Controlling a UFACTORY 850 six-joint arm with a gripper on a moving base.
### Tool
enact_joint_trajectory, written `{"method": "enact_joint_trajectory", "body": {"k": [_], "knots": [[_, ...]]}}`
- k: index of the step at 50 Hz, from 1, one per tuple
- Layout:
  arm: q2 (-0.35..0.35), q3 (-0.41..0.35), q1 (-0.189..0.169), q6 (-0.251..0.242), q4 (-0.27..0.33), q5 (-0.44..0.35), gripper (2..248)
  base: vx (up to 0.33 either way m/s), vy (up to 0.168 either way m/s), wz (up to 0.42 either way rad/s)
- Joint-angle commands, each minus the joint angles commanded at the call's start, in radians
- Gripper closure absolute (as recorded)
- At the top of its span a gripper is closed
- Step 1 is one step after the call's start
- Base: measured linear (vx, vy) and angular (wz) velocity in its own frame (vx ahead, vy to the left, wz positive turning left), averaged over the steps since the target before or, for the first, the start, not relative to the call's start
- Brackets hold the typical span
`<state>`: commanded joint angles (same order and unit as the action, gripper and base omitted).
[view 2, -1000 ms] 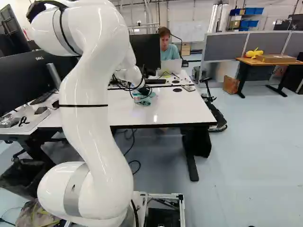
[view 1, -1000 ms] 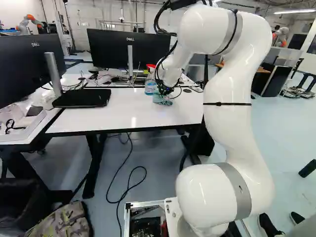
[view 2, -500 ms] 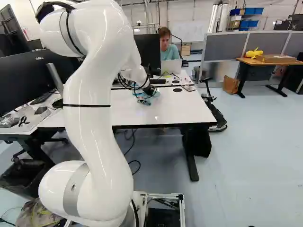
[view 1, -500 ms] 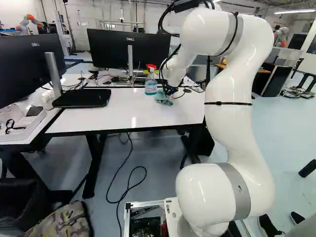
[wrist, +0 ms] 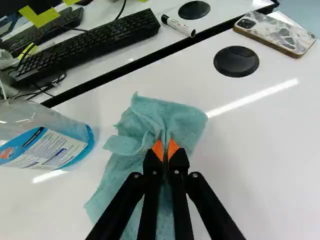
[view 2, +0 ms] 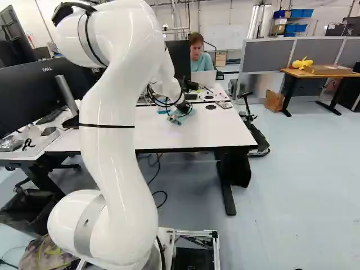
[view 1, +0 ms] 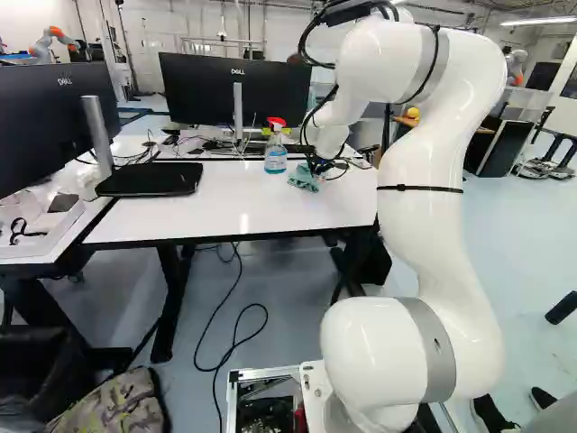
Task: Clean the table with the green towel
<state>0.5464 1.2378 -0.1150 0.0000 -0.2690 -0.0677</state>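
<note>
Towel (wrist: 127, 172) and gripper (wrist: 165, 150) have shifted together toward the right of both base views since the earlier frames, sliding across the white table (view 1: 207, 212). Arm (view 1: 419, 234) has swung the same way against its lowest joint; the base has not moved, and the spray bottle (view 1: 276, 158) stands where it did.

Gripper condition: fingers drawn nearly together, pinching a gathered fold of the green towel between the orange pads. The cloth appears to lie on the tabletop, spread on both sides of the pinch and ahead of it, its long axis running roughly along the fingers, somewhat askew.

Governing relation: the towel is between the upright bottle, just beside it on one side, and the phone (wrist: 275, 34), farther ahead on the opposite side. The black round cover (wrist: 236, 61) is nearer the towel than the phone is.

Assessment: wiping is judged under way, extent completed not determinable. A further stroke away from the bottle calls for light, even pressure and a path short of the phone. A return stroke risks knocking the bottle; lifting would lose contact with the surface.
</note>
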Motion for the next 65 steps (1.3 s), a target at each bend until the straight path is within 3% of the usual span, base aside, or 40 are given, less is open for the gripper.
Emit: {"method": "enact_joint_trajectory", "body": {"k": [9, 19, 53, 65], "knots": [[-0.017, -0.023, -0.022, 0.0, 0.0, 0.0, 219, 0.0, 0.0, 0.0], [-0.051, -0.068, -0.02, 0.0, 0.0, 0.0, 219, 0.0, 0.0, 0.0], [-0.138, -0.181, 0.062, 0.0, 0.0, 0.0, 219, 0.0, 0.0, 0.0], [-0.135, -0.178, 0.096, 0.0, 0.0, 0.0, 219, 0.0, 0.0, 0.0]]}}
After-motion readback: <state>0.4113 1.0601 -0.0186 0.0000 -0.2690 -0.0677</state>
